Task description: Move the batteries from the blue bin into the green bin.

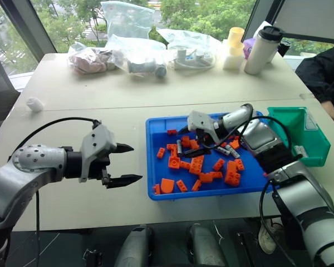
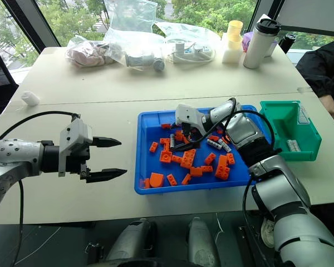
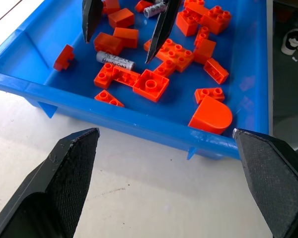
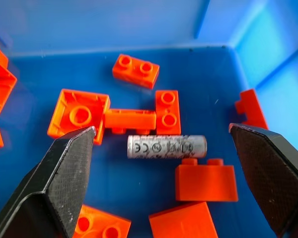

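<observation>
The blue bin (image 1: 211,193) lies on the white table right of centre, strewn with orange bricks (image 1: 196,165). Batteries lie among them: one grey cylinder (image 1: 178,147) near the bin's left part and two more (image 1: 229,151) further right. My right gripper (image 1: 190,140) hangs open just above the left battery (image 4: 166,147), one finger on each side of it and not touching; the left wrist view also shows these fingers over that battery (image 3: 115,60). My left gripper (image 1: 136,163) stands open and empty over the table, just outside the blue bin's left wall. The green bin (image 1: 300,136) sits against the blue bin's right side.
Clear plastic bags (image 1: 139,55) with parts lie along the table's far side, beside a white tumbler (image 1: 263,50) and yellow cups (image 1: 234,47). A small white object (image 1: 34,104) rests at the far left. A person in dark clothing (image 1: 323,78) sits at the right edge.
</observation>
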